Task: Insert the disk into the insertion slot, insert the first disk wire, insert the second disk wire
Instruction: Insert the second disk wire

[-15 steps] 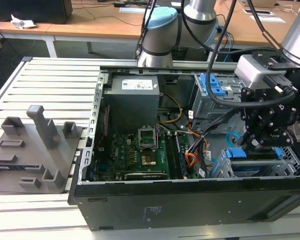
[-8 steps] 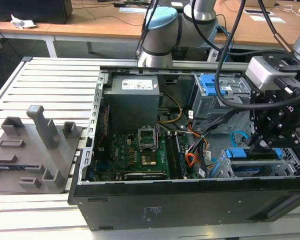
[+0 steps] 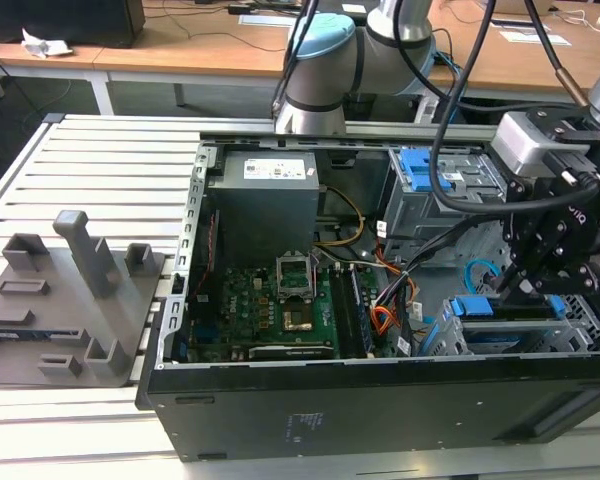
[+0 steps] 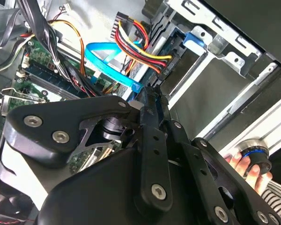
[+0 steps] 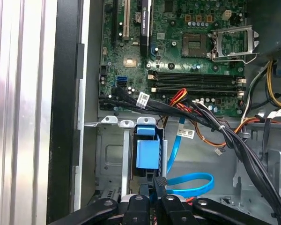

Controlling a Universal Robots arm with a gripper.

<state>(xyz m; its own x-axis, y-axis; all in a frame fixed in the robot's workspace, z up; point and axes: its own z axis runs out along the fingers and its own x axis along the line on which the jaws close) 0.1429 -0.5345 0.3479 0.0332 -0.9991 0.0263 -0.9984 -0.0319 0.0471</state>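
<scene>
So the disk part looks done to me. In the first wrist view the bright blue plastic carrier of the flat disk sits down inside the low grey sheet-metal insertion slot, at the edge of the green motherboard. I can't see the drive's silver body, just the blue frame.

The step in hand looks like one of the wires. The black multi-link gripper hangs right at the end of the carrier with its fingers pinched together. The thin flat blue data cable loops round and runs into the fingertips, so I'd say it's clamped on that cable's plug end, though the plug itself is mostly hidden.

In the second wrist view the same blue cable ends right at the gripper. The red, yellow and black power wire bundle hangs just beside it, and I can't tell if that's plugged in.

My guess is this calls for the plug squared up to the drive's socket and a straight, gentle push, with the loop kept from snagging on the other wires
</scene>
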